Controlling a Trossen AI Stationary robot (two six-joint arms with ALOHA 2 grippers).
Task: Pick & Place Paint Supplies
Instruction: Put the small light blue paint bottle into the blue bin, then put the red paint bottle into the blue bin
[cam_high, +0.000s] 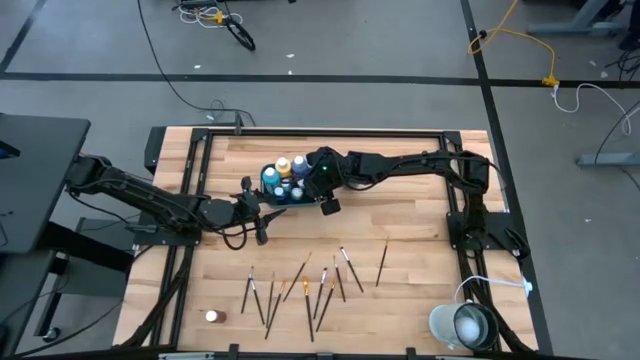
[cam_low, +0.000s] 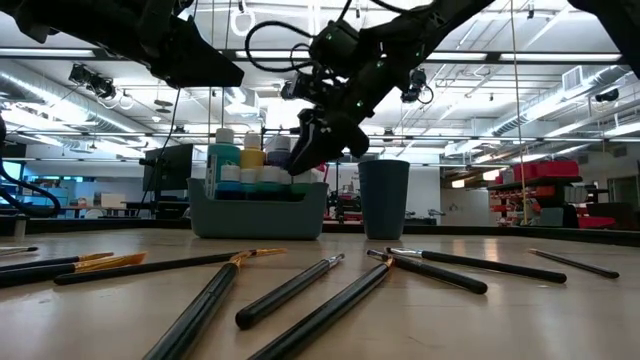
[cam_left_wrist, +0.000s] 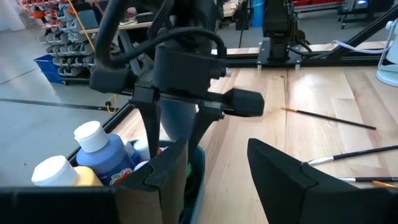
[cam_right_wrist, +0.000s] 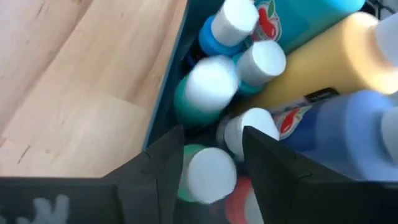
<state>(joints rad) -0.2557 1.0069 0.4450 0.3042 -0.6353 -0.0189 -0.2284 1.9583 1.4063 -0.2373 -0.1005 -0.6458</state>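
Note:
A teal tray (cam_high: 266, 178) at the table's middle holds several white-capped paint bottles (cam_right_wrist: 255, 62): blue, yellow, teal and green. My right gripper (cam_right_wrist: 211, 168) hangs open over the tray's right end, slanting down. A green bottle's white cap (cam_right_wrist: 210, 175) lies between its fingers. My left gripper (cam_left_wrist: 230, 186) stands open at the tray's near left corner, with its fingers well above the tray. Several paintbrushes (cam_high: 300, 285) lie flat on the wood nearer the front edge. A dark blue cup (cam_low: 383, 198) stands beside the tray. My right gripper's fingers (cam_right_wrist: 158, 168) stand on either side of the green bottle's cap, coming from above at a slant. The bottle rests in the tray among the others. I cannot tell whether a finger touches it. My left gripper does not touch the tray.
A small brown bottle (cam_high: 212, 316) stands alone near the front left corner. A pale round container (cam_high: 462, 325) sits at the front right corner. Bare wood lies to the right of the brushes and behind the tray.

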